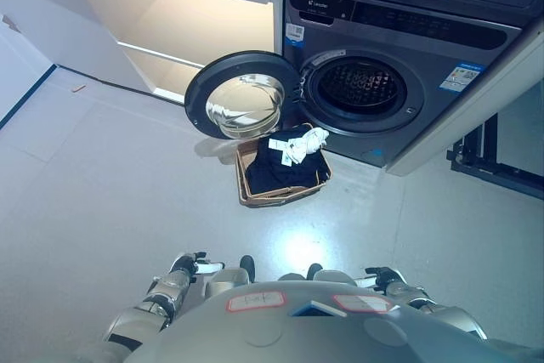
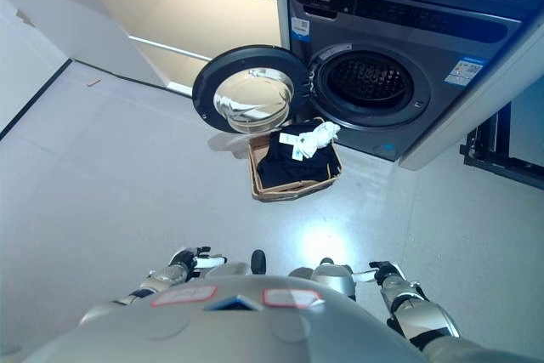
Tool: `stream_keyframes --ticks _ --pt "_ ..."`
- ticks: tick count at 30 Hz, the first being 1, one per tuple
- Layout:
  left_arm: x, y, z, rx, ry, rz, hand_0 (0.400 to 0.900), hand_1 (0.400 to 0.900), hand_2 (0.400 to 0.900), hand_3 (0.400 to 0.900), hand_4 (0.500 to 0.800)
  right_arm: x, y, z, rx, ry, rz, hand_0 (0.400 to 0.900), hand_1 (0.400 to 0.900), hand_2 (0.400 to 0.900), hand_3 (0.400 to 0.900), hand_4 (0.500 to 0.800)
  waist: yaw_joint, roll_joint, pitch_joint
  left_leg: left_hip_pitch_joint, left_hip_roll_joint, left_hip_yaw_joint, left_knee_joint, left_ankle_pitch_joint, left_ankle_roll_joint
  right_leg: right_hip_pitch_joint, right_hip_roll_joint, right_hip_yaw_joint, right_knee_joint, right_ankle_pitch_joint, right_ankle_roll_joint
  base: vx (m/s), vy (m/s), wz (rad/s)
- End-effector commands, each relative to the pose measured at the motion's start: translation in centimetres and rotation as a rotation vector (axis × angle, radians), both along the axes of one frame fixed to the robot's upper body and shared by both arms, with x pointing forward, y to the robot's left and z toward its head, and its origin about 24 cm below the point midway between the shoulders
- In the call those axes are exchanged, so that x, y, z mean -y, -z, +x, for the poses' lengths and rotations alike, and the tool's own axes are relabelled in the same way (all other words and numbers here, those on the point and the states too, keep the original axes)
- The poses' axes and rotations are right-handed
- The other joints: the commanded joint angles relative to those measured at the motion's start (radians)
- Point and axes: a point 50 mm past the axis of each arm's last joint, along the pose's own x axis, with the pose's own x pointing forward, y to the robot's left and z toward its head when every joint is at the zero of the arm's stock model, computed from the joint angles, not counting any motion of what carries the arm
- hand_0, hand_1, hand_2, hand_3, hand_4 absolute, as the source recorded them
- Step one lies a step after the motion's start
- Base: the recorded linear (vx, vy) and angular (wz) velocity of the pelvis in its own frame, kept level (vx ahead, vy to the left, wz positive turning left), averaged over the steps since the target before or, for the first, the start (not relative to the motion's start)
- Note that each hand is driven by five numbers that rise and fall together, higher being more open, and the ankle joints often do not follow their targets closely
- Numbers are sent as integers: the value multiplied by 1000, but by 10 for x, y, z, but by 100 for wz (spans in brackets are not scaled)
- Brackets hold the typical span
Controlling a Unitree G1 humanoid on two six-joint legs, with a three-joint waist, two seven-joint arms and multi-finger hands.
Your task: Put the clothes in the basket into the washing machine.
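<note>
Both hands point(image 1: 189, 266) point(image 2: 384, 275) low, state unclear | basket point(image 1: 246, 186) lengthwise toward washing machine point(image 1: 399, 48)

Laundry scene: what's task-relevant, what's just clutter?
Job:
basket on the floor
dark clothes in it
white garment on top
washing machine, door open
left hand, right hand, both low and idle

Lying about:
white shelf unit
black frame

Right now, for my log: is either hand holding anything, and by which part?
Nothing is held. The left hand and right hand hang empty; the clothes lie in the basket.
</note>
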Motion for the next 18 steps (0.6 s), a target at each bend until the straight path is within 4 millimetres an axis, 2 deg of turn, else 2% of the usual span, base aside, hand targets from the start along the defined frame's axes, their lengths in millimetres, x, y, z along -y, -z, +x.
stream_keyframes --ticks 1,10,15,18 --pt "-18 -5 13 5 -3 70 900 900 900 900 800 8 -3 11 -4 -36 -45 900 900 900 900 800 8 -45 8 -6 -20 -3 1 -77 -3 -2 -12 39 6 -21 38 0 0 0" --pt "-19 -6 17 24 -19 83 900 900 900 900 800 9 -5 19 17 -31 -53 900 900 900 900 800 15 -41 14 -7 -39 -1 1 -88 19 -8 -28 45 18 -19 50 31 53 -2" --pt "-22 -9 29 67 -30 101 900 900 900 900 800 10 -7 32 52 -36 -61 900 900 900 900 800 33 -34 25 -15 -67 2 3 -97 60 -78 -70 70 151 -38 61 37 125 -13" --pt "-21 -10 33 79 -29 95 900 900 900 900 800 11 -8 35 61 -26 -64 900 900 900 900 800 34 -28 32 -19 -78 0 14 -103 73 -118 -82 84 227 -33 69 56 180 -2"
